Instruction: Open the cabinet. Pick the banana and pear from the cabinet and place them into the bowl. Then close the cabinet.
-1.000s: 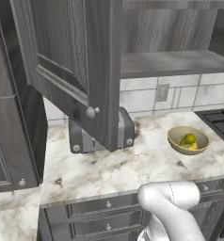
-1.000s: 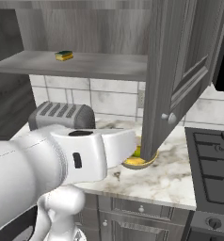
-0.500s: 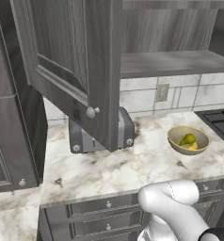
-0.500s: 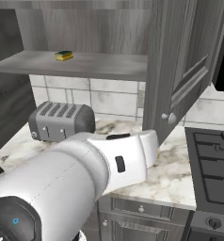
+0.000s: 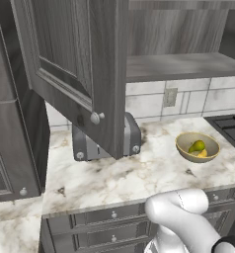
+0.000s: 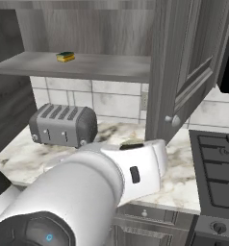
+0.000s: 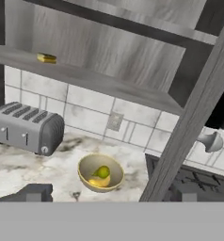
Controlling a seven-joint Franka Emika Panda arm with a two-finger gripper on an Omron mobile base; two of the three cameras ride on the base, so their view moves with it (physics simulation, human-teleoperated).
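The marble counter (image 5: pixel 139 175) carries a grey toaster (image 6: pixel 63 126) at its back edge, against the tiled wall. The bowl (image 5: pixel 197 147) sits toward the counter's right end, near the hob, well apart from the toaster; a pear (image 5: pixel 197 146) and a yellow fruit lie inside it. Above, the cabinet's shelf (image 6: pixel 87 67) bears a small yellow-and-green sponge (image 6: pixel 65 56) near its back, toward the left end.

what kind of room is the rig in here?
A rendered home kitchen, by the look of it: a grey toaster on a marble counter, an open wall cabinet above, and a gas hob to the right.
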